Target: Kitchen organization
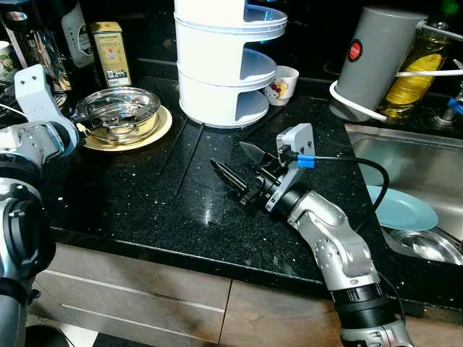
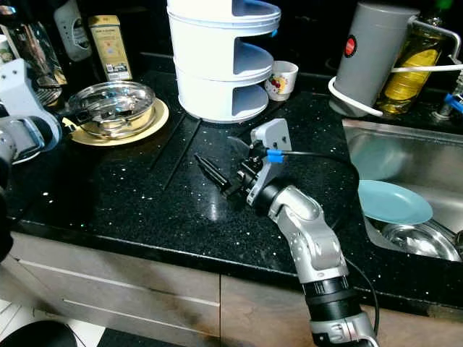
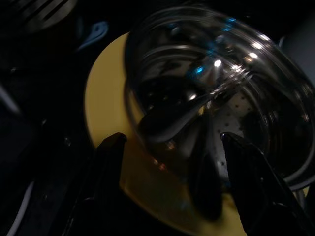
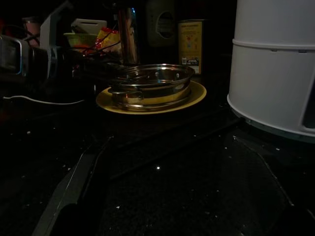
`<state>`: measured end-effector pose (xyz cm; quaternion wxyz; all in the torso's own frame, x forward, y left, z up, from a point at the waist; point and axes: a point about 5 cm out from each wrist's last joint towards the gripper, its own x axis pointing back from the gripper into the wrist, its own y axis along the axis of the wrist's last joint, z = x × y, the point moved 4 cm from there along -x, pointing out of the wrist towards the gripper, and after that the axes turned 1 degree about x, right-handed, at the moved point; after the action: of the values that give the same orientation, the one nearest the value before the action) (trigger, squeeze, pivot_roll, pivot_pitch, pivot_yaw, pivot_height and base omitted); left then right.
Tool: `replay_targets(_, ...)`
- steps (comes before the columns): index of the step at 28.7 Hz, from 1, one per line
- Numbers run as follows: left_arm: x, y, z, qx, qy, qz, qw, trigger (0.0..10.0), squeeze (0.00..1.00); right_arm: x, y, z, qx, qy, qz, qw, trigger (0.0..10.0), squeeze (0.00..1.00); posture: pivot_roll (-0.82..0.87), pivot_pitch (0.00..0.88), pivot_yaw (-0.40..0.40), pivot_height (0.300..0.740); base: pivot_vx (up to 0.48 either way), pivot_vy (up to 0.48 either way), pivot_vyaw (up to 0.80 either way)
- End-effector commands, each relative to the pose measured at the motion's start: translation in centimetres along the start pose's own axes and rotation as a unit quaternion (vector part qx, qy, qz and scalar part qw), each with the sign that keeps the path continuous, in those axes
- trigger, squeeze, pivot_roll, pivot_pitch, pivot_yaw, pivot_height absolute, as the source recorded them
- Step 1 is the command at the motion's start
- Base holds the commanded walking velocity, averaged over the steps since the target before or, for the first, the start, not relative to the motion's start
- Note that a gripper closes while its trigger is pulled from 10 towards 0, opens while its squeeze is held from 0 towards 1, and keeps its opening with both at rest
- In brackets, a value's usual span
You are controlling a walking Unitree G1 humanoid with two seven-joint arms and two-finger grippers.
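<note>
left gripper [image 3: 172,142] at steel bowl [image 1: 119,112] | right gripper [image 1: 242,173] low over counter [image 1: 145,195]

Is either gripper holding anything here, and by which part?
Nothing held. Left gripper open at the metal bowl's rim; right gripper open above the counter.

Black speckled counter [image 1: 145,195] above brown drawers [image 1: 137,296].

Silver arms [image 1: 336,238], black fingers [image 1: 230,176] — black cable, blue clip [image 1: 305,160]
</note>
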<state>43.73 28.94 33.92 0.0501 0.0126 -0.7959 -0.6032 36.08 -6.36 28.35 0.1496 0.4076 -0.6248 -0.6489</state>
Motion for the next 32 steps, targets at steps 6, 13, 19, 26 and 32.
replay_targets(6,0.9,5.4,-5.0,-0.039,-0.125,-0.101,0.986,10.0,0.0,0.4,0.8,-0.4,-0.028,-0.009,-0.021,0.999,10.0,0.0,0.06,0.214,-0.036,0.74,0.0,0.0,0.0)
replay_targets(13,1.4,6.2,-6.6,-0.05,-0.162,-0.093,0.981,10.0,0.0,0.5,0.8,-0.3,-0.035,-0.005,-0.024,0.999,10.0,0.0,0.06,0.203,-0.032,0.74,0.0,0.0,0.0)
replay_targets(19,1.1,5.3,-6.1,-0.073,-0.151,-0.072,0.983,10.0,0.0,0.6,0.8,0.0,-0.035,0.001,-0.022,0.999,10.0,0.0,0.06,0.2,-0.031,0.74,0.0,0.0,0.0)
replay_targets(26,0.8,4.5,-3.1,-0.051,-0.07,-0.054,0.995,10.0,0.0,0.6,0.7,0.1,-0.037,0.004,-0.02,0.999,10.0,0.0,0.06,0.199,-0.033,0.74,0.0,0.0,0.0)
replay_targets(32,0.4,2.9,-1.9,-0.031,-0.043,-0.037,0.998,10.0,1.0,0.5,0.7,0.1,-0.038,0.006,-0.018,0.999,10.0,0.0,0.06,0.207,-0.039,0.74,0.0,0.0,0.0)
